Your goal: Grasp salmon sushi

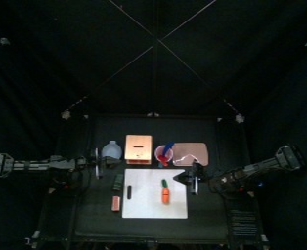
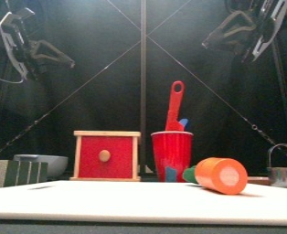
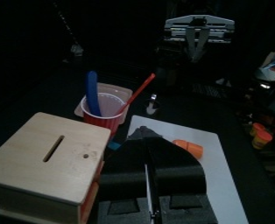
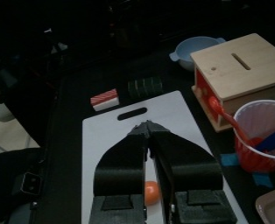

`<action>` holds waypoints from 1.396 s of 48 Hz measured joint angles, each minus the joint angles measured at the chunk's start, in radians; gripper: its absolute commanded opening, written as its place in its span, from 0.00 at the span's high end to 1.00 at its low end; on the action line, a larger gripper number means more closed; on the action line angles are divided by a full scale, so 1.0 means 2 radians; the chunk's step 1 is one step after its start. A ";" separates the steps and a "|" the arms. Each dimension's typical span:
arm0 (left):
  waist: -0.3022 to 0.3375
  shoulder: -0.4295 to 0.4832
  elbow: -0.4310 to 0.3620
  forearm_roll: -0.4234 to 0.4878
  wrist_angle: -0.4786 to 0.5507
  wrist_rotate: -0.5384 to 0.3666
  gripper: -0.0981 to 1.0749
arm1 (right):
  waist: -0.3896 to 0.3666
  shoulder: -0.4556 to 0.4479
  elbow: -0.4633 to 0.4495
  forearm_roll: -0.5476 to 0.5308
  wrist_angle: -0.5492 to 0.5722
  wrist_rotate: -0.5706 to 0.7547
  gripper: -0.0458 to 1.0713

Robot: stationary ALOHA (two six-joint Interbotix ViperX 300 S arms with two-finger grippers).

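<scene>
The salmon sushi (image 1: 117, 202) is a tiny orange-pink block lying on the black table just off the left edge of the white mat (image 1: 156, 192). In the right wrist view the salmon sushi (image 4: 105, 100) lies beyond the mat's far corner, well ahead of the jaws. My right gripper (image 4: 146, 131) hangs high over the mat, shut and holding nothing. It is also in the top view as the right gripper (image 1: 196, 181). My left gripper (image 3: 148, 153) is shut and empty, raised near the wooden box (image 3: 52, 162). The left wrist view does not show the sushi.
An orange-red carrot-like piece (image 1: 164, 190) lies on the mat under the right gripper. Behind the mat stand a grey bowl (image 1: 110, 149), the wooden box (image 1: 141, 149), a red cup (image 1: 164, 153) with utensils and a tan tray (image 1: 192, 151). A dark green ribbed object (image 4: 144, 86) sits near the sushi.
</scene>
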 measured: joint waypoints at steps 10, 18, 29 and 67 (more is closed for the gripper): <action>0.000 0.000 0.000 0.001 0.000 0.000 0.90 | 0.000 0.000 0.000 -0.001 0.000 0.001 0.59; 0.000 0.000 0.000 0.001 0.000 0.000 0.90 | 0.000 0.000 0.000 0.000 0.000 0.000 0.59; 0.000 -0.001 -0.001 0.000 -0.002 0.001 0.90 | 0.000 0.000 -0.001 -0.001 0.000 0.001 0.59; 0.000 0.004 0.015 -0.001 -0.004 -0.002 0.90 | -0.001 0.011 0.001 0.004 0.000 0.000 0.59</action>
